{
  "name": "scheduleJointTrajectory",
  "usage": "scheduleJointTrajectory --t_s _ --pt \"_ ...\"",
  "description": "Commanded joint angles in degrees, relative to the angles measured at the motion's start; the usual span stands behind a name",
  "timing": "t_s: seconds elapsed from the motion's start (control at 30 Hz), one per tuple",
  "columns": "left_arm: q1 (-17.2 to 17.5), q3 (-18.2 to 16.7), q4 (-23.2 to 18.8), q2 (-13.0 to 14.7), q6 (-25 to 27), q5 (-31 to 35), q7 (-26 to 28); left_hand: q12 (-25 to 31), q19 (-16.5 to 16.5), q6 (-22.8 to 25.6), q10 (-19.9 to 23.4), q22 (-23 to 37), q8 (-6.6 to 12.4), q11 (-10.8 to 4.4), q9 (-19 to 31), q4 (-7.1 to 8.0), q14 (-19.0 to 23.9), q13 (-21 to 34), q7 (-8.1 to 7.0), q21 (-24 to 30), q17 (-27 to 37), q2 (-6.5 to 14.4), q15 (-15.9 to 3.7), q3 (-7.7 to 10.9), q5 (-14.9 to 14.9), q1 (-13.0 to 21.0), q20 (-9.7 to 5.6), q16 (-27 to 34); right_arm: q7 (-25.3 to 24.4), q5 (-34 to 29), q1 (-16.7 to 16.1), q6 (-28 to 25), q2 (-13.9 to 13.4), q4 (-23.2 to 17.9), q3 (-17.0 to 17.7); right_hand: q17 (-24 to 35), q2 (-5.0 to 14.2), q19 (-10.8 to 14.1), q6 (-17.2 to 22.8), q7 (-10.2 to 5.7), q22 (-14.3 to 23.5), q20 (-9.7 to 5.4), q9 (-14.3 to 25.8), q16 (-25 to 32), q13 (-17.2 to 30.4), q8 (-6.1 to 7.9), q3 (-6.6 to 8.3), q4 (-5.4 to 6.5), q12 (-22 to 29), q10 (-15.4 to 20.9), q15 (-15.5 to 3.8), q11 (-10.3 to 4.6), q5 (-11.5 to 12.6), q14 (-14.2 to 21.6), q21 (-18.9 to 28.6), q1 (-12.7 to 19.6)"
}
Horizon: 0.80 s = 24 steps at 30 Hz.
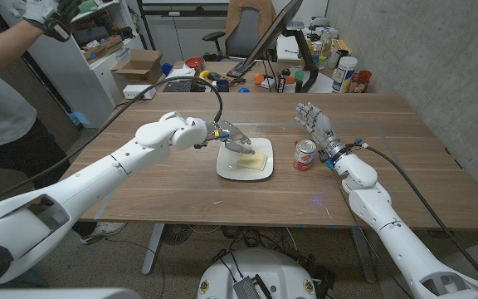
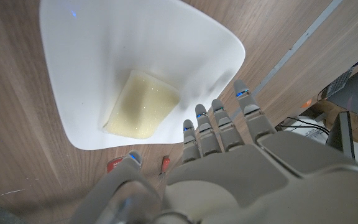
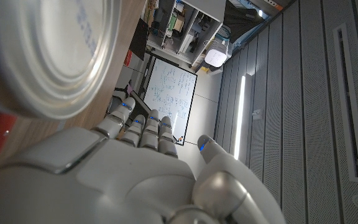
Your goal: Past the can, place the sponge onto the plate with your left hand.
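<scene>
The pale yellow rectangular sponge lies on the white rounded-square plate at frame centre on the wooden surface; the left robot hand hovers over the plate's upper edge, fingers apart, holding nothing; right of the plate stands the red-labelled metal can; beside it the right robot hand stands empty, fingers spread.

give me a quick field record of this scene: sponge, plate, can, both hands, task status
sponge: pale yellow sponge lies in the plate, free of any hand
plate: white squarish plate at the table's middle
can: red-labelled can stands upright to the right of the plate, apart from it
left hand: left hand hovers over the plate's left part, fingers apart, holding nothing
right hand: right hand waits just behind the can, fingers up and spread, empty
table: wooden table
task status: sponge appears placed
</scene>
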Motion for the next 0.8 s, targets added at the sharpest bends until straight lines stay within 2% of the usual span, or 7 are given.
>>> scheduleJointTrajectory --t_s 0.03,0.17,0.2,0.33,0.4,0.6,0.8 --pt "0.71 -1.31 -2.01 0.80 1.12 0.44 0.06 -0.35 -1.36 -1.59 -2.90 0.31 0.20 -0.16 0.12 -0.64 -2.44 0.12 -0.32 -1.13 -0.05 0.40 0.28 0.04 -0.66 0.07 0.02 -0.10 0.34 0.01 0.02 0.13 -0.03 -0.09 0.04 0.15 3.98 0.49 0.40 -0.08 0.28 -3.13 0.27 0.23 0.25 0.35 -0.03 -0.01 0.29 0.53 0.17 0.11 0.31 0.29 0.27 0.00" --pt "0.92 -1.67 -2.50 1.13 0.94 0.40 0.42 -0.30 -2.39 -2.49 -4.42 0.32 0.24 -0.04 0.11 -0.73 -4.22 0.10 -0.77 -1.94 -0.08 0.79 0.66 -0.02 -1.00 0.01 0.01 -0.16 0.35 0.10 0.02 -0.01 -0.04 -0.30 0.02 0.15 4.01 0.49 0.39 -0.13 0.28 -3.15 0.27 0.23 0.25 0.34 -0.03 0.00 0.29 0.53 0.13 0.12 0.32 0.29 0.26 0.00" --pt "0.93 -1.77 -2.44 1.11 0.91 0.10 0.32 -0.32 -2.78 -2.67 -5.27 0.33 0.32 -0.64 0.10 -0.67 -4.41 0.08 -0.85 -2.27 -0.08 1.52 0.71 0.20 -1.13 0.03 -0.01 0.02 0.33 0.10 0.01 -0.06 -0.04 -0.34 0.02 0.15 4.02 0.49 0.39 -0.10 0.28 -3.14 0.27 0.22 0.25 0.34 -0.03 0.00 0.29 0.53 0.16 0.12 0.32 0.27 0.26 0.00" --pt "1.39 -2.62 -2.93 1.41 1.00 -0.80 0.88 -0.34 -3.58 -4.23 -8.42 0.41 0.31 -0.04 0.08 -0.47 -6.53 -0.05 -1.31 -3.24 -0.13 5.16 1.11 1.54 -1.71 0.27 -0.03 0.02 0.47 0.02 0.05 0.11 -0.09 -0.38 -0.10 0.15 4.06 0.49 0.42 -0.11 0.28 -3.17 0.27 0.22 0.25 0.35 -0.02 0.01 0.29 0.53 0.10 0.10 0.33 0.28 0.26 0.00" --pt "1.73 -3.14 -3.52 1.62 1.38 -1.14 1.04 -0.38 -4.20 -5.50 -9.81 0.39 0.09 -0.32 0.05 -0.54 -7.80 -0.12 -1.22 -3.79 -0.18 6.22 1.01 2.02 -2.01 0.42 -0.02 -0.12 0.45 0.09 0.02 0.04 -0.07 -0.45 -0.08 0.15 4.09 0.48 0.42 -0.15 0.28 -3.18 0.27 0.21 0.24 0.35 -0.02 0.01 0.28 0.53 0.12 0.10 0.33 0.26 0.25 0.00" --pt "2.57 -4.51 -4.92 2.16 2.46 -1.44 2.19 -0.43 -5.92 -6.89 -12.91 0.25 0.19 -0.34 -0.05 -0.92 -10.85 -0.35 1.35 -5.27 -0.32 6.92 0.54 2.45 -2.74 0.61 -0.06 -0.32 0.50 -0.08 0.04 0.06 -0.23 -0.61 -0.20 0.15 4.14 0.49 0.45 -0.14 0.28 -3.19 0.27 0.20 0.24 0.36 0.00 0.02 0.28 0.53 0.08 0.09 0.34 0.25 0.25 0.01" --pt "3.18 -5.40 -6.08 2.76 3.04 -1.45 2.78 -0.36 -7.61 -7.52 -14.23 0.17 0.21 -0.22 -0.09 -1.11 -12.34 -0.47 1.42 -6.36 -0.36 6.64 0.61 2.35 -3.06 0.53 -0.54 -0.32 0.51 -0.12 0.07 0.16 -0.24 -0.52 -0.25 0.14 4.18 0.48 0.46 -0.15 0.28 -3.19 0.27 0.20 0.24 0.35 0.00 0.02 0.28 0.53 0.08 0.09 0.35 0.25 0.24 0.02"
